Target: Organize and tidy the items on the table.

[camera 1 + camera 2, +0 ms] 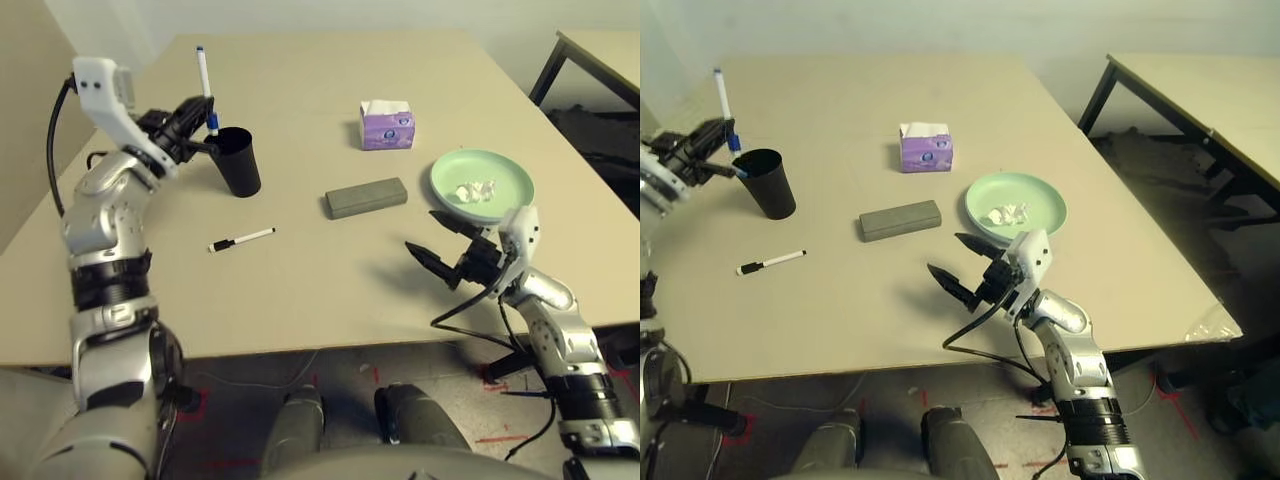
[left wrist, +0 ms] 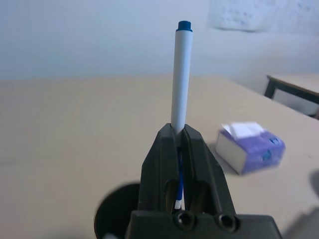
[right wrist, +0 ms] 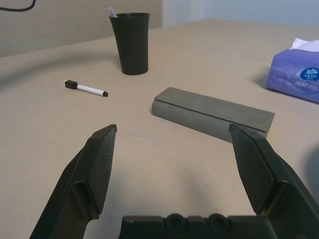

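Beige worktop (image 1: 300, 290), large and rectangular, pale wall behind; a second, black-legged table (image 1: 1200, 90) beside its right edge.

Left pincer (image 1: 195, 118): raised over the left part of the worktop, pressed together on the blue-capped marker (image 1: 205, 80), which stands upright with its capped end down, just above the rim of the black cup (image 1: 239, 160).

Black cup: upright, near the left edge, toward the far side.

Black-capped marker (image 1: 241, 240): lying flat, nearer the front edge than the cup, apart from it.

Grey glasses case (image 1: 366, 197): closed, lying flat about mid-worktop, between the cup and the green plate (image 1: 505, 165).

Green plate: near the right edge; crumpled white tissue (image 1: 474, 192) lies in it.

Purple tissue box (image 1: 387, 126): beyond the case, toward the far edge, white tissue showing at its top.

Right pincer (image 1: 440, 236): fingers spread wide, holding nothing, low over the worktop near the front-right, just beside the plate, pointing toward the case.
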